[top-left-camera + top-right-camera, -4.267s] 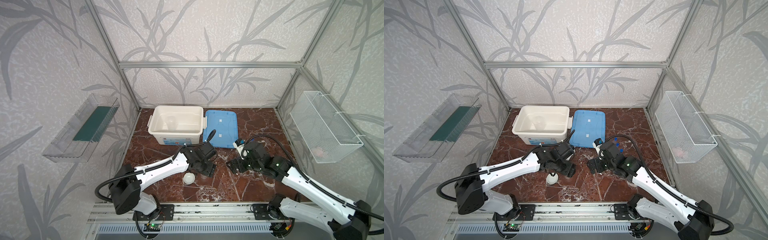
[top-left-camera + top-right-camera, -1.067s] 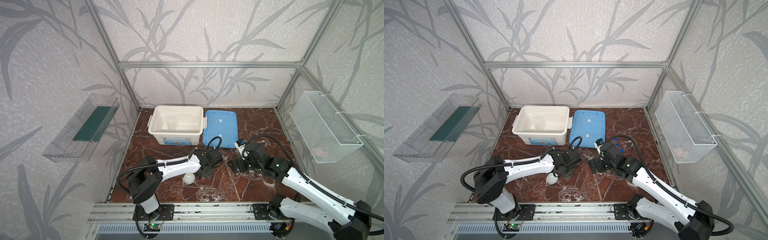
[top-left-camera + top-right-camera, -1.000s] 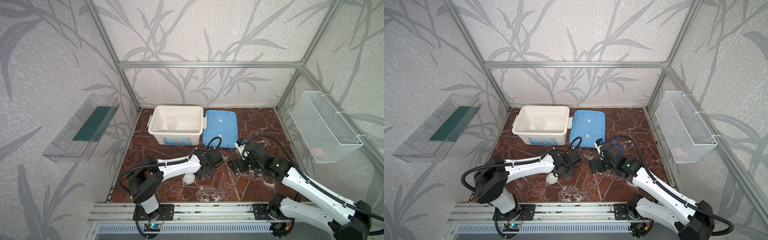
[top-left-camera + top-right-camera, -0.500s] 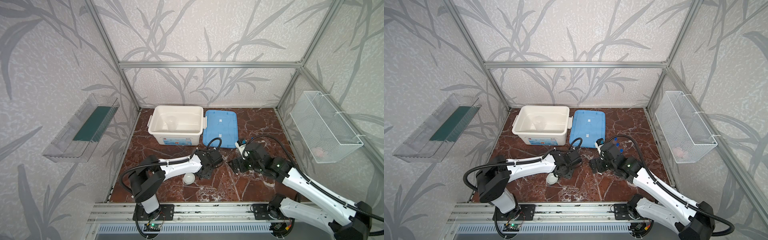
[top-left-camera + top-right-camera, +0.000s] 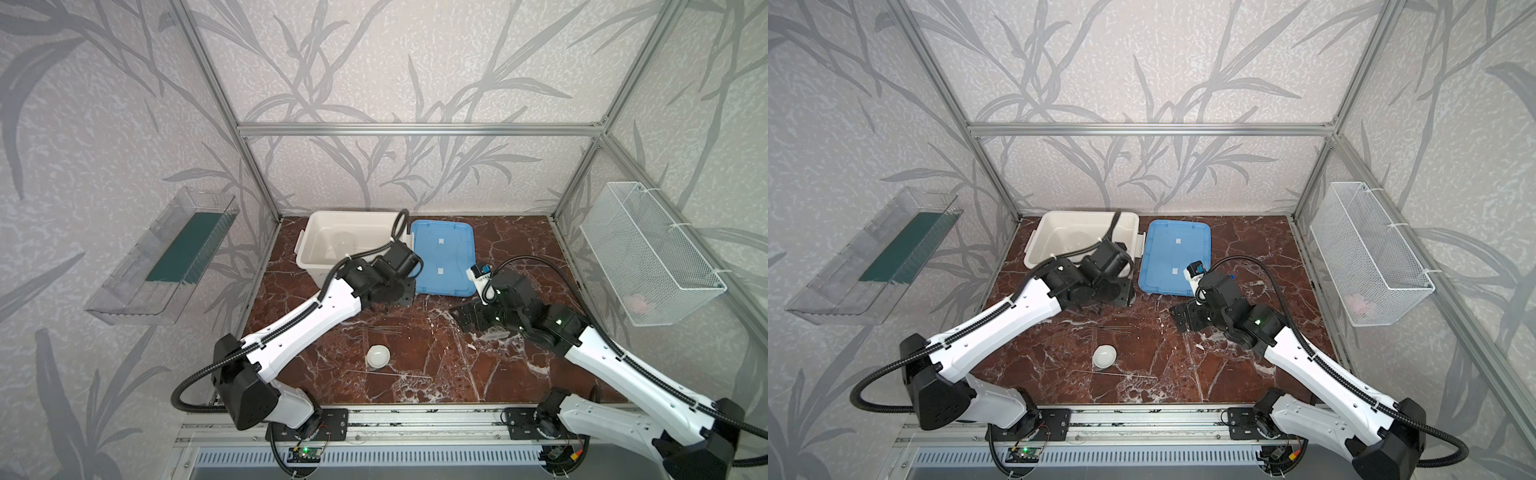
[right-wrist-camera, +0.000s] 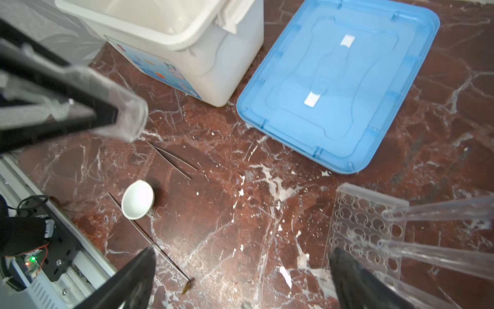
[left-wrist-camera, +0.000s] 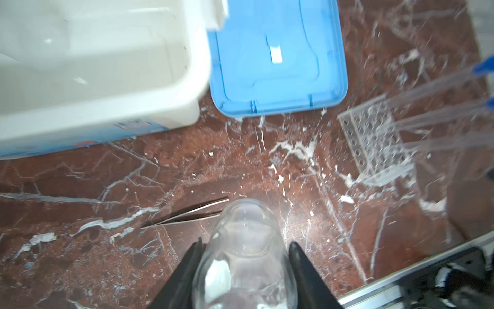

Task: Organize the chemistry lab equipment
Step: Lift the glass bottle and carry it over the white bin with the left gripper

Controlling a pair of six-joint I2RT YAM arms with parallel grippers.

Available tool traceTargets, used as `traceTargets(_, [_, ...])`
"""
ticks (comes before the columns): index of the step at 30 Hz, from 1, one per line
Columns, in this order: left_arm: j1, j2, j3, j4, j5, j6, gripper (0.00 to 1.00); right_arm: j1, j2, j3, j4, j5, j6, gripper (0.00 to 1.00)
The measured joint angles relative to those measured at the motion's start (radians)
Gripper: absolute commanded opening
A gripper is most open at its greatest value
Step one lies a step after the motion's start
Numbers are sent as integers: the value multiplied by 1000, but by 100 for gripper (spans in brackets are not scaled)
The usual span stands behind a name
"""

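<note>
Beaker (image 7: 247, 214) clamped in the left gripper (image 7: 246, 243), tilted, just near of the white bin (image 5: 353, 214). Right gripper (image 6: 243, 252) spreads wide, holding nothing, just beside the holed rack (image 6: 361, 227) and its tubes (image 6: 441, 208) on the right. White dish (image 6: 137, 199) sits near centre, a thin rod (image 6: 149, 238) just beside it.

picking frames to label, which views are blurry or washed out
Left wrist view: mostly clear, only the bin washed out and the tubes blurred. Right wrist view: dish and lid crisp, fingers near the lens soft. Both top views: sharp, evenly lit.
</note>
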Motion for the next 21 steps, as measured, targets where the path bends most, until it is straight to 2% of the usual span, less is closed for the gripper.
traceTargets(3, [104, 51, 164, -40, 4, 55, 20, 0, 63, 60, 39, -23, -4, 100])
traceTargets(7, [217, 147, 289, -44, 64, 102, 20, 3, 165, 170, 85, -52, -3, 100])
traceTargets(11, [306, 280, 312, -38, 107, 128, 19, 6, 237, 247, 139, -76, 13, 100])
traceTargets(17, [397, 489, 358, -60, 97, 158, 18, 7, 277, 261, 200, -109, 35, 100])
traceTargets(21, [424, 528, 363, -74, 78, 172, 18, 7, 307, 262, 216, -129, 43, 100])
